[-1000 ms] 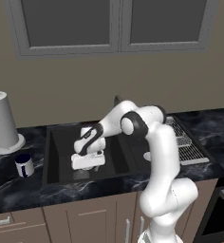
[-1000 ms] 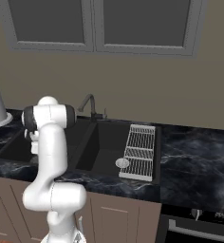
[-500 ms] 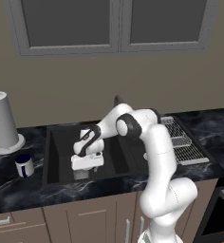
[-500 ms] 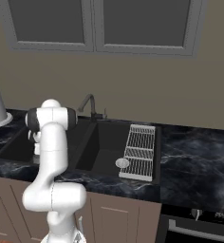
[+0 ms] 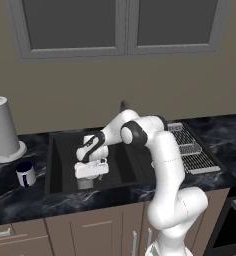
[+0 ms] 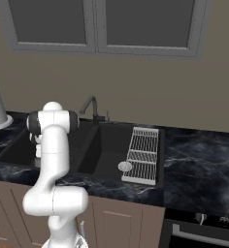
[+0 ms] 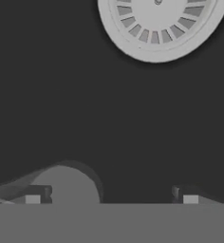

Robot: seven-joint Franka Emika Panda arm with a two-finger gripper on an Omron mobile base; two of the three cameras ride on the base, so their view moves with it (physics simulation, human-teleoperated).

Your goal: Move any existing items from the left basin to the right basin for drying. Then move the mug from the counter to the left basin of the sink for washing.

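gripper (image 7: 111,197) wide open – low in the left basin (image 5: 65,150), grey cup (image 7: 69,186) by one fingertip, silver drain (image 7: 161,26) ahead

Left basin (image 5: 65,150) floor open around grey cup (image 7: 69,187); faucet (image 6: 89,105) at back of divider leaves crossing open.

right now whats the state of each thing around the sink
gripper: jaws open, low in the left basin, one fingertip at the grey cup
grey cup: upright on the basin floor, not gripped
mug: upright on the counter, left of the sink
right basin: holds no items
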